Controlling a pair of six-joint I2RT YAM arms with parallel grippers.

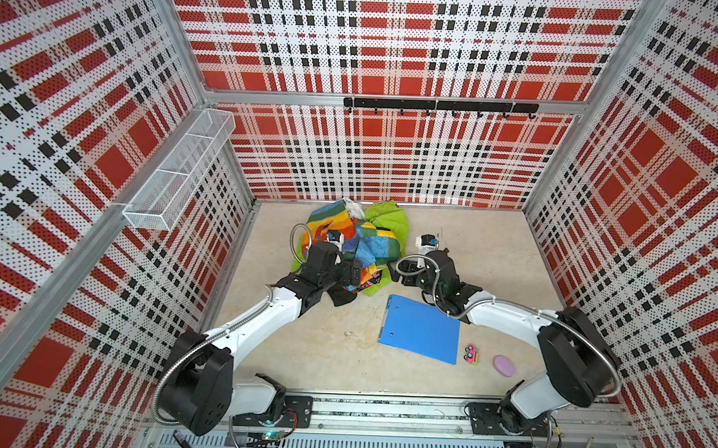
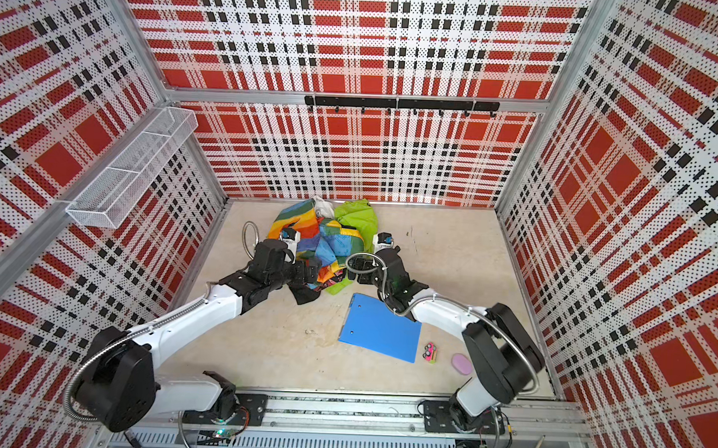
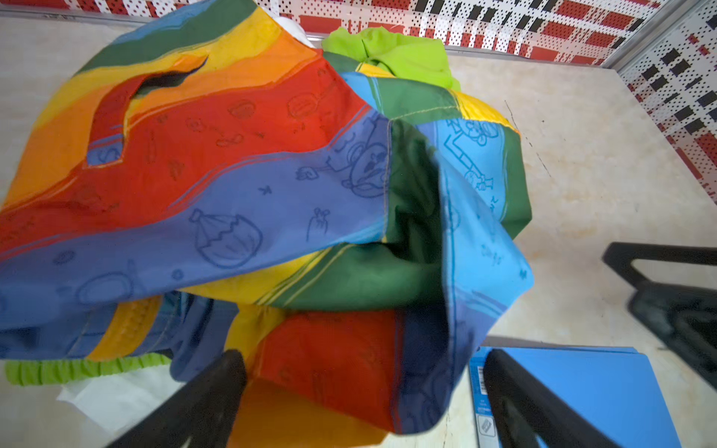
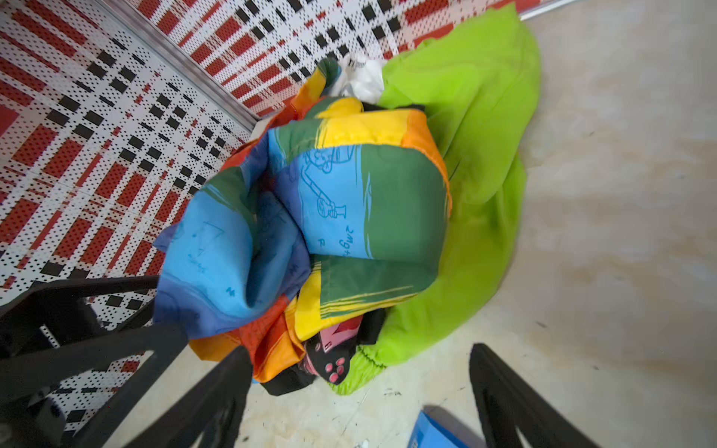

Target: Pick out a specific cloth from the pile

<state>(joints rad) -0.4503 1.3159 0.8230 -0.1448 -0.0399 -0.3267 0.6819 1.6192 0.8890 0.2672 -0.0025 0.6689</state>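
While neither grips anything, left hand (image 3: pixel 362 360) spread astride rainbow patchwork (image 3: pixel 232 155), right hand (image 4: pixel 361 351) spread beside the cloth (image 4: pixel 477 135).

One pile (image 1: pixel 350 249) is lying on the table (image 1: pixel 301 355), and four fabrics are showing in it: one rainbow patchwork cloth (image 1: pixel 371 244), one lime-green cloth (image 1: pixel 388 220), one black garment (image 1: pixel 341 297) and one white piece (image 1: pixel 353 207). One blue folder (image 1: pixel 421 329), one pink toy car (image 1: pixel 471 354) and one lilac oval object (image 1: pixel 504 365) are lying nearby. One wire basket (image 1: pixel 176 175) and one black hook rail (image 1: pixel 439 105) are hanging on the walls. Two robot arms are reaching in, a left arm (image 1: pixel 257 324) and a right arm (image 1: pixel 507 319).
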